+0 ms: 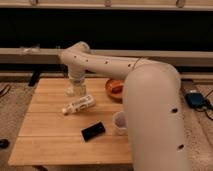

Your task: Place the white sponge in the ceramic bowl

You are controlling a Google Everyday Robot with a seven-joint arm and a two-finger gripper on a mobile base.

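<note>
Arm [150, 105]: white and thick. It rises from the lower right, covers the table's right side, bends at an elbow at the far right, runs left along the far edge, then drops straight down.
Table [47, 142]: pale wooden slats. The left edge, front edge and both left corners are in view; the right edge is hidden behind the arm.
Open room: the left strip and the front-left corner are bare wood, and so is the band along the front edge.
Bottle [79, 105]: white with a label, lying on its side at a slant near the table's middle, just in front of the gripper and well clear of every edge.
Bowl [115, 89]: round, glossy and reddish-brown, toward the far side. Its right part is hidden by the arm.
Black slab [93, 131]: flat and slightly turned, in front of the bottle and apart from it.
Cup [120, 123]: small and white, just right of the black slab, with its right side against the arm's outline.
Gripper [76, 90]: pointing down, high over the wood near the far edge, left of the bowl with a gap between them. Whether it grasps anything cannot be told.
Sponge: not separable. 1 pale patch at the gripper's tip cannot be told from the gripper itself.
</note>
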